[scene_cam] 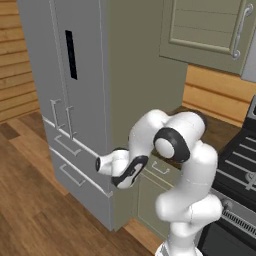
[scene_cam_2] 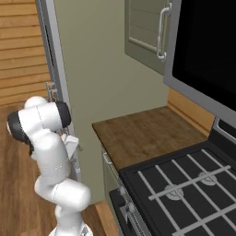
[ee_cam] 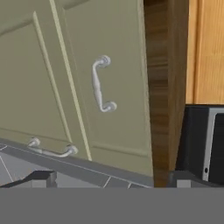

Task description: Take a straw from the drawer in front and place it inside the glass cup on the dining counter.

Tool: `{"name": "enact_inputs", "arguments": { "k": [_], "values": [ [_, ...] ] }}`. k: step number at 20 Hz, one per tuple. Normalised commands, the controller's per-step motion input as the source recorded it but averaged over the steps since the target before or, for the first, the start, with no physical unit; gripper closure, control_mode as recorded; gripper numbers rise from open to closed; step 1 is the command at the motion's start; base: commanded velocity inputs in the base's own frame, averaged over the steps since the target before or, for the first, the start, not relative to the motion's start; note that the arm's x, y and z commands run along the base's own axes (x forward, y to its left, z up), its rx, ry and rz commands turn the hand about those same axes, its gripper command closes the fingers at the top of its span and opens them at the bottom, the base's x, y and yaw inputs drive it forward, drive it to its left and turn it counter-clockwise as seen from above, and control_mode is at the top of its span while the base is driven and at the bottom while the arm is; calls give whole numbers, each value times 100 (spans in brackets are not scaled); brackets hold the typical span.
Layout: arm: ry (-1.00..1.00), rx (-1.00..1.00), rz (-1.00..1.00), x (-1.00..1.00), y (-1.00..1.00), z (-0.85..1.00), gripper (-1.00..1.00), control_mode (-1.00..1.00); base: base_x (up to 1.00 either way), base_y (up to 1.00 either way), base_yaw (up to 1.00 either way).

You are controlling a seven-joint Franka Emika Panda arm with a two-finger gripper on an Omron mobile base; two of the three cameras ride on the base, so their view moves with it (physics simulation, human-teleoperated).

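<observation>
White, glossy arm (scene_cam: 187,200) made of rounded, bulging segments, lower right of the left base view. Dark, nearly black rings and caps at the joints (scene_cam: 172,145), with one round white disc set inside a dark ring. Hand end white with a dark curved band along its side. Same smooth white shells and dark joint band at lower left of the right base view.
</observation>
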Motion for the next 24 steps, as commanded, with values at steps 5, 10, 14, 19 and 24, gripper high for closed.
{"name": "enact_inputs", "arguments": {
  "k": [5,10,14,19,24],
  "values": [
    [0,-11,-1,60,-21,-38,-100,-100,0,0,0],
    [0,-5,-3,57,-18,-28,-100,-100,0,0,0],
    [0,-4,-5,55,-23,-28,-100,-100,0,0,0],
    [0,-1,-7,37,-34,-32,-100,-100,0,0,0],
    [0,0,-11,3,-45,-34,-100,-100,0,0,0]
  ]
}}
